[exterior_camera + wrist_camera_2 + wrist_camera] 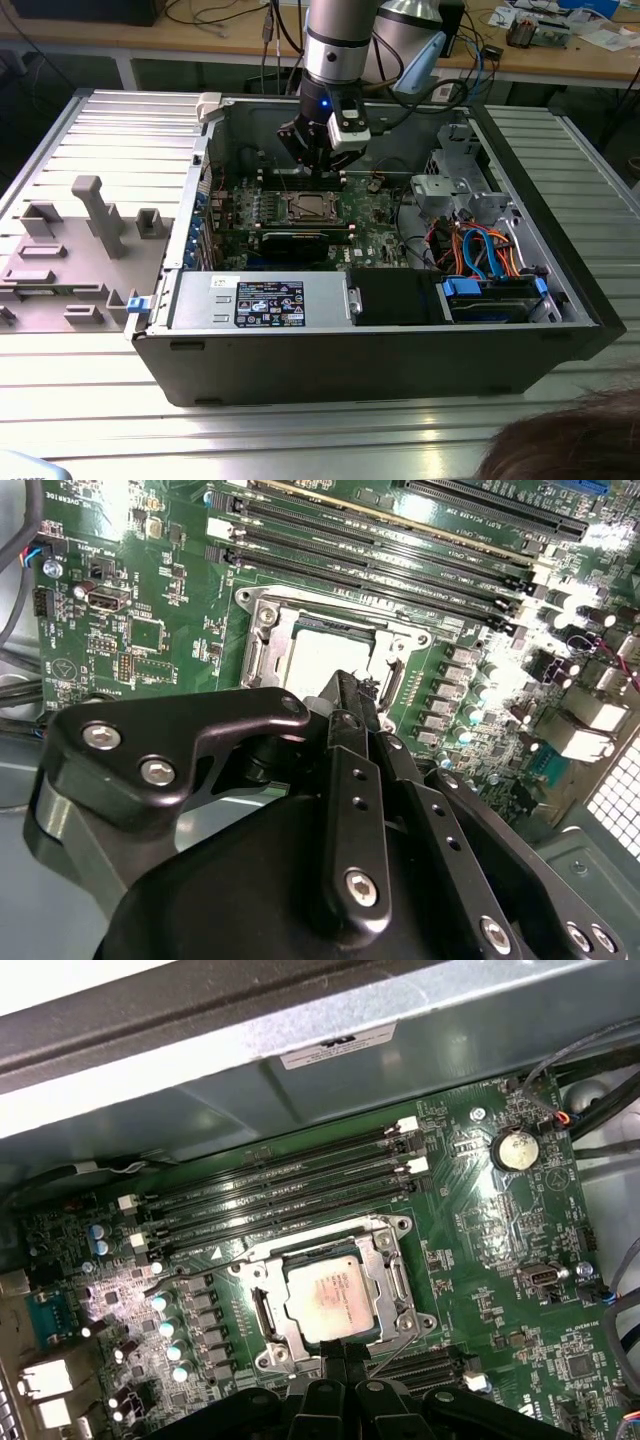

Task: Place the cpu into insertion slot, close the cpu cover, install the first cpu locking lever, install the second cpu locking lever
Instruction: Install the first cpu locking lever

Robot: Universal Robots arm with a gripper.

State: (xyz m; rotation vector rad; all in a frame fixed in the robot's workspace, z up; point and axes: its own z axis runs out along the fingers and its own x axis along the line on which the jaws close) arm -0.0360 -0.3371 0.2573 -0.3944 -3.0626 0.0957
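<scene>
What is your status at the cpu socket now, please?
Gripper at cpu cover edge. Cpu seated, cover down over it. No obstruction seen.

I see a green board (480, 1290) under the end effector (322, 172). Long black slots (280, 1195) lie near it. Blue and orange wires (480, 245) sit well off to the exterior view's right.

Bright overhead light, mild glare
</scene>
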